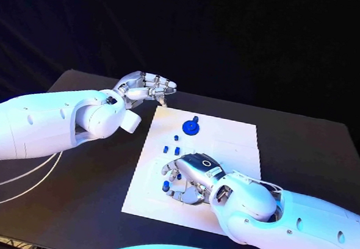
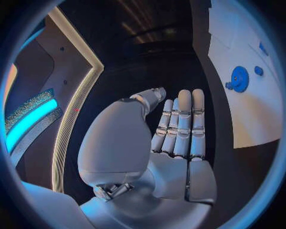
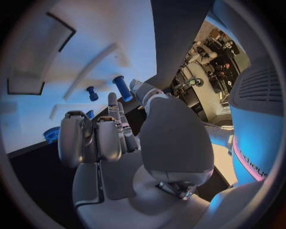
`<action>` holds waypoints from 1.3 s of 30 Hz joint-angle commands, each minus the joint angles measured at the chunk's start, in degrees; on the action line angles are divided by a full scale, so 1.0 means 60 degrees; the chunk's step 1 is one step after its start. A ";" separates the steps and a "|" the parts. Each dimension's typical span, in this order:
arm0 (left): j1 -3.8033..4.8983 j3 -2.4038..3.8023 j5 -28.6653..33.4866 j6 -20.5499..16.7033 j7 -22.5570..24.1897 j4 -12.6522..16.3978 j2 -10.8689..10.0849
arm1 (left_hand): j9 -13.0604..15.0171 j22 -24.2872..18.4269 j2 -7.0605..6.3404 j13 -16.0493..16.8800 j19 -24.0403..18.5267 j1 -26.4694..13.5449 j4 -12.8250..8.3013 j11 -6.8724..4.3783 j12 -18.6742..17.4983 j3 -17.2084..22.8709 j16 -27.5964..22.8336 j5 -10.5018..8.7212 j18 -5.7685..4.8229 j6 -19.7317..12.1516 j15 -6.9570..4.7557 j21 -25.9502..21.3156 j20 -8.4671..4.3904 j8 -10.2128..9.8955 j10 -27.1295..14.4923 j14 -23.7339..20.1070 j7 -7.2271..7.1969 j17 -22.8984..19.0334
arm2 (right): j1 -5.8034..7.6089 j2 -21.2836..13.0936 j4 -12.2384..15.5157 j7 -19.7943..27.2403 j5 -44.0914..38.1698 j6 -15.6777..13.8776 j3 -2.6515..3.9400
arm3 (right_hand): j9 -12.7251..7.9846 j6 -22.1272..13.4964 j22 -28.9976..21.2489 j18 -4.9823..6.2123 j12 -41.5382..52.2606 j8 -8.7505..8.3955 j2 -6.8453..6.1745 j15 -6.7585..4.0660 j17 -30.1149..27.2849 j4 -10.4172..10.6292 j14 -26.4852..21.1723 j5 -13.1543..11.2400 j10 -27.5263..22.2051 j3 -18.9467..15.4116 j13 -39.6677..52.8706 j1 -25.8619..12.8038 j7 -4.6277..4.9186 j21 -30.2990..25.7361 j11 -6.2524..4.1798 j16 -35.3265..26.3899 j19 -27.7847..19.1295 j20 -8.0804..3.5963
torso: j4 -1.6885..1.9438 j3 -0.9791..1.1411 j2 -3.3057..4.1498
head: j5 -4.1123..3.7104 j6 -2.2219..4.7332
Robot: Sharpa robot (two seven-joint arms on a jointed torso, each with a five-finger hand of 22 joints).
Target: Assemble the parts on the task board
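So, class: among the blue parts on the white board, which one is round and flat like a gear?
The blue gear at the task board's far end; the others are small pegs.

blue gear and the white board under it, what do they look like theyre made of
Blue gear: probably moulded or printed plastic, with even saturated colour, a matte face and no metallic glint. Task board: a thin, flat, rigid white sheet, matte, likely plastic or painted panel; the views cannot settle which.

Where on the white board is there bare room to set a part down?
The board's far right side, right of the blue gear, looks bare, and so does its near left corner. The middle is crowded: small blue parts and the right hand.
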 commanded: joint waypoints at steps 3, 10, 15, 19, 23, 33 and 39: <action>0.0002 0.0002 0.0031 0.0174 0.0036 0.0014 -0.0008 | -0.0007 -0.0001 0.0019 -0.0008 0.0078 0.0059 -0.0037 0.0016 0.0053 -0.0027 -0.0044 0.0021 0.0137 -0.0031 0.0038 -0.0017 0.0011 0.0023 -0.0065 0.0005 -0.0013 -0.0008 | 0.0127 -0.0613 0.0436 0.0482 0.0293 -0.1194 0.0106 | -0.0038 -0.0119 0.0170 0.0071 0.0233 -0.0091 0.0165 0.0095 -0.0117 0.0046 0.0058 0.0177 -0.0205 -0.0527 0.0039 0.0276 -0.0041 -0.0121 -0.0003 -0.0078 -0.0085 0.0010 | -0.0018 -0.0008 -0.0011 | -0.0100 0.0054; -0.0003 -0.0014 0.0032 0.0186 0.0035 0.0008 -0.0026 | -0.0007 -0.0001 0.0019 -0.0008 0.0078 0.0059 -0.0037 0.0016 0.0053 -0.0027 -0.0044 0.0021 0.0137 -0.0031 0.0038 -0.0017 0.0011 0.0023 -0.0065 0.0005 -0.0013 -0.0008 | 0.0616 -0.1677 0.0857 0.0913 0.1542 -0.0985 0.0177 | -0.0063 0.0013 -0.0069 0.0135 0.0443 -0.0051 0.0327 0.0150 -0.0301 0.0253 0.0013 0.0281 -0.0608 -0.1268 0.0002 0.0458 0.0086 -0.0438 0.0063 -0.0163 -0.0199 0.0052 | -0.0019 -0.0017 -0.0032 | -0.0249 0.0131; -0.0007 -0.0043 0.0032 0.0186 0.0032 0.0002 -0.0045 | -0.0010 -0.0001 0.0012 -0.0015 0.0075 0.0057 -0.0038 0.0017 0.0053 -0.0036 -0.0047 0.0019 0.0136 -0.0044 0.0039 -0.0019 0.0011 0.0025 -0.0081 0.0003 -0.0014 -0.0012 | 0.0793 -0.2404 0.1114 0.1086 0.2800 -0.0768 0.0186 | -0.0047 0.0418 0.0123 0.0086 0.0865 0.0130 0.0550 0.0154 -0.0018 0.0334 0.0094 0.0403 -0.0316 -0.1307 0.0061 0.0830 0.0137 -0.0247 0.0067 -0.0034 -0.0082 0.0056 | -0.0038 -0.0009 -0.0033 | -0.0315 0.0180; -0.0009 -0.0060 0.0032 0.0186 0.0032 0.0014 -0.0060 | -0.0010 -0.0001 0.0012 -0.0015 0.0075 0.0057 -0.0038 0.0017 0.0053 -0.0036 -0.0047 0.0019 0.0136 -0.0044 0.0039 -0.0019 0.0011 0.0025 -0.0081 0.0003 -0.0014 -0.0012 | 0.0864 -0.2926 0.1190 0.0610 0.3380 -0.0410 0.0186 | -0.0035 0.0844 0.0500 -0.0012 0.1338 0.0341 0.0481 0.0147 0.0427 0.0610 0.0199 0.0295 0.0519 -0.1157 0.0244 0.0676 0.0213 0.0171 0.0035 0.0178 0.0111 0.0063 | -0.0027 -0.0026 -0.0030 | -0.0544 0.0138; -0.0012 -0.0070 0.0033 0.0196 0.0048 0.0068 -0.0092 | -0.0005 -0.0001 0.0026 -0.0020 0.0072 0.0060 -0.0037 0.0009 0.0062 -0.0035 -0.0049 0.0021 0.0136 -0.0020 0.0039 -0.0021 0.0012 0.0048 -0.0084 0.0000 -0.0033 -0.0016 | 0.0897 -0.3466 0.1193 -0.0056 0.3664 -0.0124 0.0175 | 0.0246 0.1168 0.0921 -0.0114 0.2086 0.0955 0.0341 -0.0096 0.0883 0.1262 0.0289 -0.0141 0.1290 -0.1690 0.0980 0.0163 -0.0095 0.0632 -0.0261 0.0405 0.0308 -0.0139 | -0.0014 -0.0031 -0.0031 | -0.0742 0.0058; -0.0065 -0.0077 0.0033 0.0250 0.0167 0.0365 -0.0253 | -0.0015 -0.0007 -0.0010 -0.0032 0.0061 0.0004 -0.0011 0.0010 0.0074 -0.0079 -0.0049 0.0015 0.0132 -0.0058 0.0042 -0.0035 0.0018 0.0046 -0.0101 -0.0002 -0.0033 -0.0024 | 0.0883 -0.4575 0.1492 -0.1516 0.3805 0.0467 0.0063 | 0.1484 0.0448 0.2100 -0.0442 1.0428 0.2513 0.1323 -0.0324 0.2636 0.1571 0.0592 0.0693 0.2028 -0.4311 1.0497 -0.0646 -0.0377 0.1950 -0.0555 0.1113 0.0865 -0.0372 | -0.0025 -0.0008 -0.0022 | -0.0925 0.0076; -0.0125 -0.0077 0.0041 0.0268 0.0219 0.0476 -0.0300 | -0.0024 -0.0034 -0.0040 -0.0043 0.0044 -0.0103 0.0059 0.0011 0.0095 -0.0142 -0.0042 0.0006 0.0129 -0.0090 0.0054 -0.0081 0.0034 0.0050 -0.0120 -0.0004 -0.0035 -0.0028 | 0.0768 -0.4712 0.1538 -0.2076 0.3770 0.0466 -0.0001 | 0.1571 0.0445 0.2300 -0.0510 1.2131 0.2679 0.1554 -0.0342 0.3228 0.1580 0.0689 0.0664 0.2867 -0.4872 1.2324 -0.0815 -0.0408 0.2204 -0.0578 0.1294 0.0982 -0.0382 | -0.0045 -0.0016 -0.0042 | -0.0975 0.0096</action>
